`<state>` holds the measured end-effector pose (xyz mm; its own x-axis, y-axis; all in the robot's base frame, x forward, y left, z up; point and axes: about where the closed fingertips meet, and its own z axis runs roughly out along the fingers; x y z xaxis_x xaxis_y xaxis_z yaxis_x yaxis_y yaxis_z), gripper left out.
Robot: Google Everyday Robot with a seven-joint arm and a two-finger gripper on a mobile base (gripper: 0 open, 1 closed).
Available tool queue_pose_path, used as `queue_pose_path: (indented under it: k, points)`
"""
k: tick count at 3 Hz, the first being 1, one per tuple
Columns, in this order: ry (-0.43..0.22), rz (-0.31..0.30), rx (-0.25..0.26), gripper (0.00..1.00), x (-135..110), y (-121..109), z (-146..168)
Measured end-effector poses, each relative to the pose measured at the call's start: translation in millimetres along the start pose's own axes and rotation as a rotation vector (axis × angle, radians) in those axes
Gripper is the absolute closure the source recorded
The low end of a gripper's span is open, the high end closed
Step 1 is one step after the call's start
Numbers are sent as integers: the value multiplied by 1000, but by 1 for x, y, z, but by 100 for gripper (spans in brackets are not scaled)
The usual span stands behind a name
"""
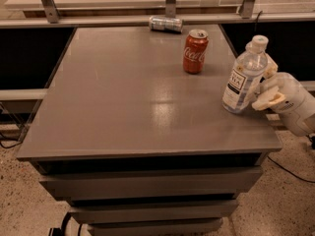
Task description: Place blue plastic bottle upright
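And here we are at the counter (123, 102), with the red Coca-Cola can (195, 51) standing at the back as our marker. To the right of that can and closer to the front stands the blue plastic bottle (244, 77), cap up and body vertical, its base on the grey top close to the right-hand edge. Further right again from the can comes the white pincer (262, 85), reaching in from off the side of the counter and sitting right against the bottle's lower half, level with the label. Does it have a real hold, or is it spread wide? It is spread wide. Beyond the Coca-Cola can and a touch to its left, a silver can (166, 23) lies on its side, well out of the way. As for the bottle, it looks like thin clear plastic, likely light and springy, with smooth walls that could slip or buckle under a hard squeeze. Tall over a narrow base, it should tip easily, so the sensible hold is low on the labelled body and a gentle one, and so near that edge any nudge outward could send it over
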<state>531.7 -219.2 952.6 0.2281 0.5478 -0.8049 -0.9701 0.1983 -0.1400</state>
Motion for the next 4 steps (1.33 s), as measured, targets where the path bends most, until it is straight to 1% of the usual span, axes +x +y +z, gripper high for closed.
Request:
queue_pose_path:
  k: [1,2,3,4]
  points:
    - [23,-4,8,0,-4,1,-2]
    - [93,-10,21,0,-13,-1,-4]
    - [149,-11,30,0,-19,-2,-6]
    - [230,-6,31,0,-26,-2,-7]
